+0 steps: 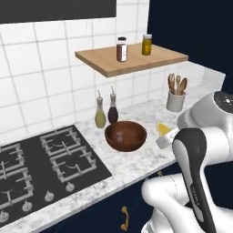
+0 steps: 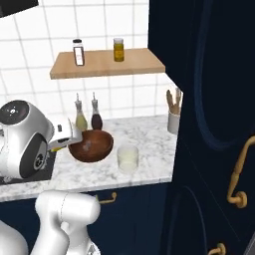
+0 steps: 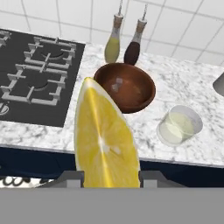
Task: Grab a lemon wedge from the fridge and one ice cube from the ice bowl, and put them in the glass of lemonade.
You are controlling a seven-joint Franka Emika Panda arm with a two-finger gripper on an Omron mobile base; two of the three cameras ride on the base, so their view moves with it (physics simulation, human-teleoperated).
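- The jaws are clamped on the wedge (image 3: pixel 105 140), which stands between them with its point up and its cut face toward the hand camera.
- The step in hand, as I judge it, is carrying the wedge across to the glass (image 3: pixel 179 125) and dropping it in.
- The glass stands on the bench (image 2: pixel 149 144) just beside the bowl (image 2: pixel 91 145), on the side away from the hob (image 1: pixel 41 168); the two look close but not touching.
- To do it well, bring the gripper (image 2: pixel 64 139) over the bowl's rim and on, until the wedge hangs straight above the mouth of the glass, not above the bowl.
- Keep the grip firm until then; the wedge looks large against the glass mouth, so centre it and lower it point-first if the wrist allows.
- Stay high enough to clear the bowl's rim and the two bottles (image 3: pixel 112 46) behind it.
- Part the jaws only when the wedge sits low over the liquid, so it cannot bounce off the rim.
- In the bowl a pale cube (image 3: pixel 114 87) shows faintly; that is for afterwards.
- Pose: the arm is folded up close to the base, elbow high, with the hand reaching out level over the bench edge next to the bowl.
- The hand camera looks forward and down across the bench toward the tiled wall.
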